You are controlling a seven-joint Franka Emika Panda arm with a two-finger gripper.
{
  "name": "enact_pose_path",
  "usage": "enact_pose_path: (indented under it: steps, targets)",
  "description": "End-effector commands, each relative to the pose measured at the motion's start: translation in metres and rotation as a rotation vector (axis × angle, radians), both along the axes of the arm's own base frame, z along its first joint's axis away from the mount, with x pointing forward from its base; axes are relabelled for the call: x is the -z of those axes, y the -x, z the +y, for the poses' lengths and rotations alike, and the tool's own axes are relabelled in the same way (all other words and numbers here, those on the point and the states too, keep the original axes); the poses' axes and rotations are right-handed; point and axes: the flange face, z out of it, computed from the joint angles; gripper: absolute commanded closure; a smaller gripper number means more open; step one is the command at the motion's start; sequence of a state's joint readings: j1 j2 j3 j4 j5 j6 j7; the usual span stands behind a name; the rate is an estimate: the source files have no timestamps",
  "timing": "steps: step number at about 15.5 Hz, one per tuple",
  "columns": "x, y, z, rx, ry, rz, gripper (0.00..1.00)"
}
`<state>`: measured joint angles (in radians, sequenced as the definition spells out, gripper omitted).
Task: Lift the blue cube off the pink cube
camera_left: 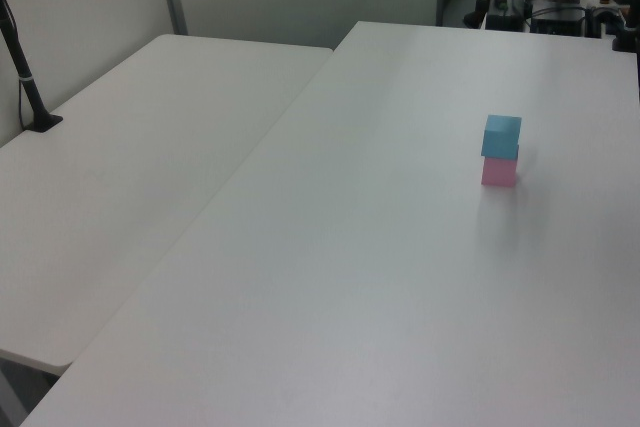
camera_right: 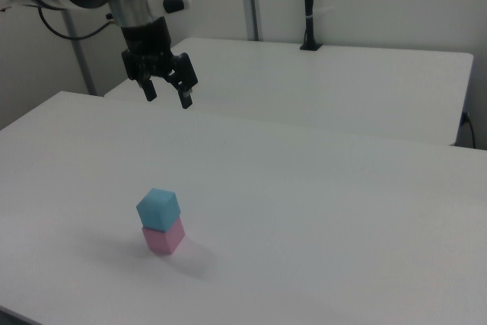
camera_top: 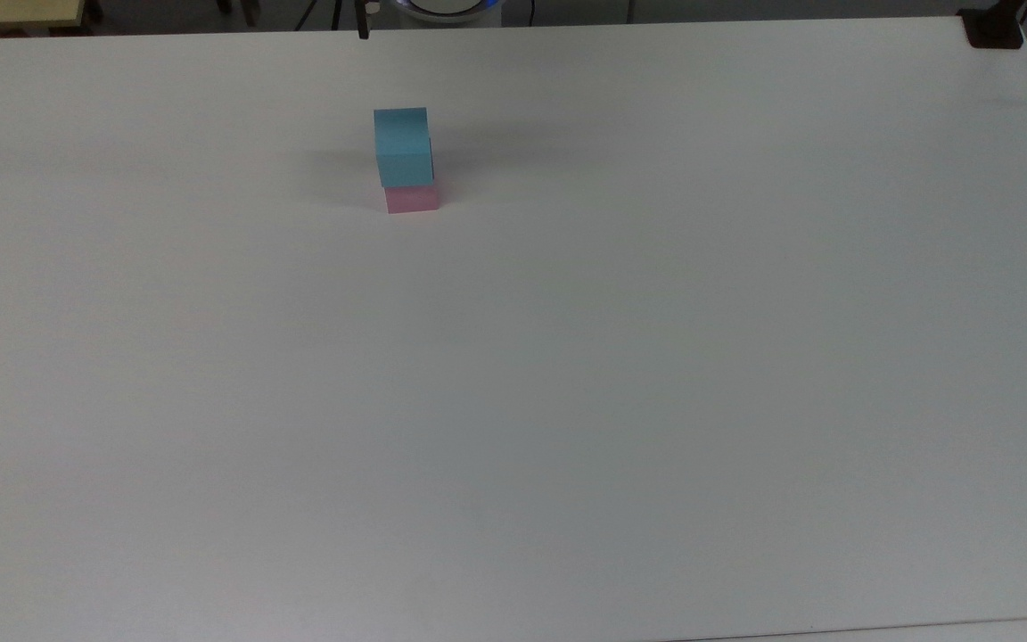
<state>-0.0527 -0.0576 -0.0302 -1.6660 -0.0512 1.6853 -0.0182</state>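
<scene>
white table (camera_top: 567, 401) | blue cube (camera_top: 402, 145) atop pink cube (camera_top: 412, 199) | gripper (camera_right: 168, 96) jaws open

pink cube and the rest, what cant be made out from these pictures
- pink cube: its top face is covered by the blue cube in the top view.
- Arm above the tool: cut off by the right view's left and top edges.
- Dark post: top cut off by the left view's edge.
</scene>
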Motion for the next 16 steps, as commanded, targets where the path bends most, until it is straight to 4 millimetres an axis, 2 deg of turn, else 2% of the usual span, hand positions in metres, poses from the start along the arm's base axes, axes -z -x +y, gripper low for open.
enact_pose_path:
  steps: [1,11,12,14,16]
  targets:
    - [0.005,0.002,0.008,-0.005,-0.005,0.029,0.0]
    - [0.006,0.002,0.007,-0.007,-0.005,0.03,0.0]
    - [0.005,0.003,0.007,-0.034,-0.001,0.035,0.0]
    - [0.008,0.012,0.005,-0.196,0.006,0.115,0.0]
    - [0.008,0.018,0.002,-0.226,0.002,0.151,0.0]
